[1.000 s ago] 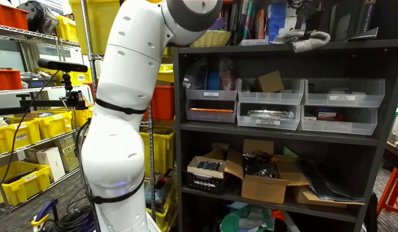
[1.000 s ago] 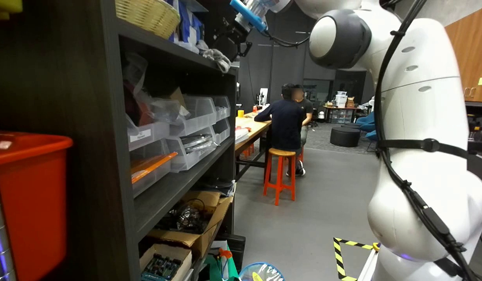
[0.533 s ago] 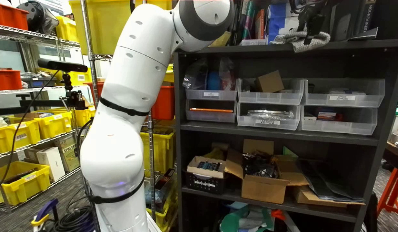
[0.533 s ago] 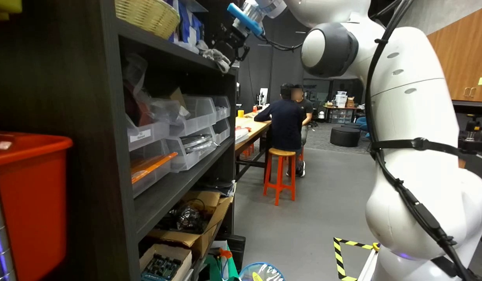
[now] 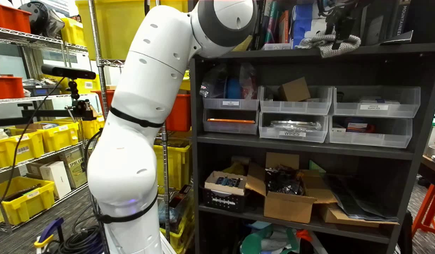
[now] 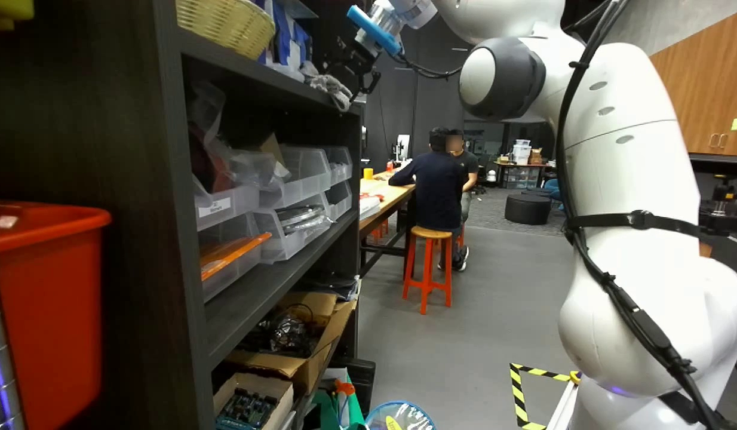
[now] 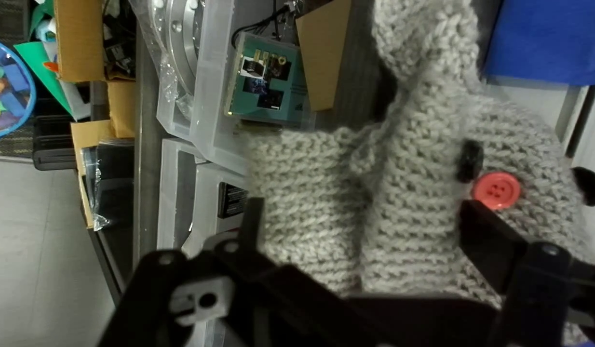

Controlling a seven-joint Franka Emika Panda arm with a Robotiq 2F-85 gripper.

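Note:
A grey knitted toy with a red button and dark round eyes lies on the top shelf, its limbs hanging over the front edge. The toy shows in both exterior views (image 5: pixel 326 51) (image 6: pixel 331 87) and fills much of the wrist view (image 7: pixel 418 193). My gripper (image 7: pixel 362 217) is open, with its black fingers wide apart on either side of the toy's hanging knitted parts. The right finger lies just below the red button (image 7: pixel 496 191). The gripper also shows at the top shelf in both exterior views (image 5: pixel 339 33) (image 6: pixel 353 77). Whether both fingers touch the knit cannot be told.
The dark shelf unit (image 5: pixel 305 148) holds clear plastic bins (image 5: pixel 295 106) and cardboard boxes (image 5: pixel 288 208) on lower shelves. Books (image 5: pixel 274 24), a blue item (image 5: pixel 302 23) and a wicker basket (image 6: pixel 228 27) stand on the top shelf. Two people sit at a wooden table (image 6: pixel 392 197) behind.
Over the last second the arm has leaned toward the shelf and my gripper has come down to the knitted toy. In the last half second there is almost no movement.

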